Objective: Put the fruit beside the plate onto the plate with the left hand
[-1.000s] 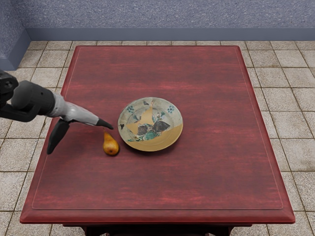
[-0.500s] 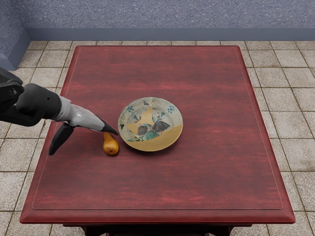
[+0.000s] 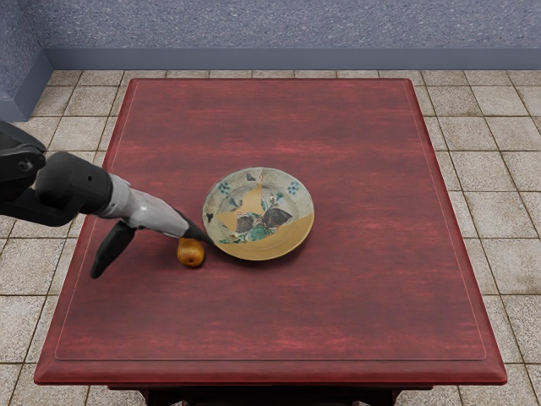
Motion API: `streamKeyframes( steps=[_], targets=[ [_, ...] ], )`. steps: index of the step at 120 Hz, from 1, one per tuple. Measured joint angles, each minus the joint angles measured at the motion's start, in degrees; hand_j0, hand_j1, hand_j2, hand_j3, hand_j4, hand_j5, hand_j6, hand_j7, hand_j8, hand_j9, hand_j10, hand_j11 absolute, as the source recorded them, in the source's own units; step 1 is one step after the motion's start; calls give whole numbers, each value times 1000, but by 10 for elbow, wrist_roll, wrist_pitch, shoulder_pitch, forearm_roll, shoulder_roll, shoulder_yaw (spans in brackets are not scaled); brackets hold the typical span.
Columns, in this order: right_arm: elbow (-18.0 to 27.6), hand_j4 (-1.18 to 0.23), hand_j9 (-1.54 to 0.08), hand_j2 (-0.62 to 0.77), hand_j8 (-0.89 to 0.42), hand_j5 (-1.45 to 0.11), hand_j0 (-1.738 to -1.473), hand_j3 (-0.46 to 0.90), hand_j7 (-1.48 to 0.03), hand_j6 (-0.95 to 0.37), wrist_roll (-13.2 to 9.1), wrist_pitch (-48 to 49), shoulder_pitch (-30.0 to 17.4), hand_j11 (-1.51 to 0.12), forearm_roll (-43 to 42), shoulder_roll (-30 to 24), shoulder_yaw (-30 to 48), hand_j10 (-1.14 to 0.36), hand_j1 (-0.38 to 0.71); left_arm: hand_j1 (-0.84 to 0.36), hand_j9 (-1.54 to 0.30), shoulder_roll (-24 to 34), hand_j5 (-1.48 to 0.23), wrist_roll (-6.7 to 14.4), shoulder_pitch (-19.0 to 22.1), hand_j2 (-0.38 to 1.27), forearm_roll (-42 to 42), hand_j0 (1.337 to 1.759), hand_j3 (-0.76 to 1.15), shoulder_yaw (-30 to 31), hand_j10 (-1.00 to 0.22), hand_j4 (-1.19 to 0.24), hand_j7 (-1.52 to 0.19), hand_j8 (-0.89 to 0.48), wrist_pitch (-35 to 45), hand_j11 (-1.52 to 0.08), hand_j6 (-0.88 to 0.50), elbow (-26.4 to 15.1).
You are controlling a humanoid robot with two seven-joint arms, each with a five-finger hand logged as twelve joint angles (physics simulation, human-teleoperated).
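Red-brown wood with a streaked grain forms the rectangular table [image 3: 355,304], which has rounded corners and a slightly raised border. It stands on a floor of beige square tiles [image 3: 507,254] before a speckled grey-blue wall [image 3: 296,25]. Near the middle sits 1 round, shallow plate [image 3: 258,213], ochre-glazed and painted with blue-green flowers and leaves. Just beside its left rim, on the bare tabletop, lies the pear [image 3: 191,253], smooth and golden-brown. The left hand [image 3: 152,218], grey with black tips, is stretched out flat, fingers straight and thumb splayed wide, gripping nothing; its fingertips [image 3: 199,236] cover the pear's top.
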Motion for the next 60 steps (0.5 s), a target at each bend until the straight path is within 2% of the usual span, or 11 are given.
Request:
streamKeyframes(
  steps=[21,60],
  targets=[
    [0,-24,-31,-5,-24,-31,-1658,0,-31,-24,0,0,0,-31,0,0,0,-24,-320,330,-21,-2,-21,1,0,3,-1,1658,0,0,-18,-18,-21,-18,0,-21,-19,-2],
    [0,-24,-31,-5,-24,-31,-1658,0,-31,-24,0,0,0,-31,0,0,0,-24,-320,174,-190,-4,-191,6,-6,30,-3,1658,0,-3,-148,-149,-191,-149,2,-190,-149,-1]
  ],
)
